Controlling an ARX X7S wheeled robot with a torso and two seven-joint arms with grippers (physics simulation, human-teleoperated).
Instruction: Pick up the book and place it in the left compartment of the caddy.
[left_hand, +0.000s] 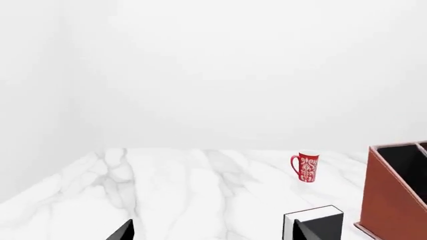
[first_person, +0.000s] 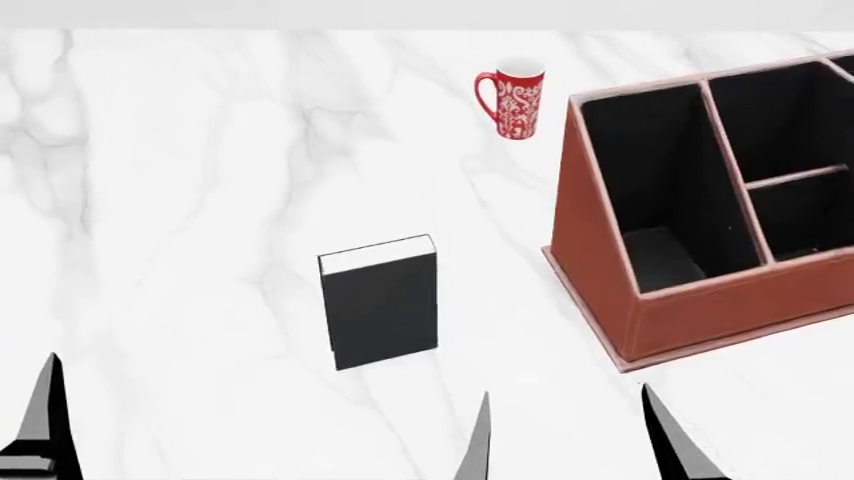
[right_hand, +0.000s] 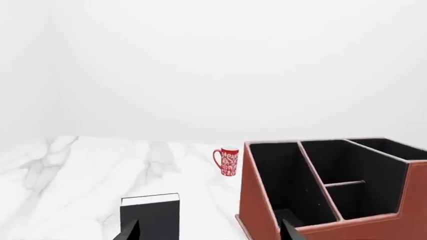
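The black book with white page edges on top stands upright on the white marble table, left of the caddy. The caddy is reddish-brown, and its long black-lined left compartment is open on top. The book also shows in the right wrist view and the left wrist view. My left gripper is open and empty, nearer than the book and to its left; one of its fingers shows in the head view. My right gripper is open and empty, in front of the gap between book and caddy.
A red white-patterned mug stands at the back, behind the book and beside the caddy's far left corner. The caddy's smaller divided sections lie to the right of the left compartment. The table's far edge meets a white wall.
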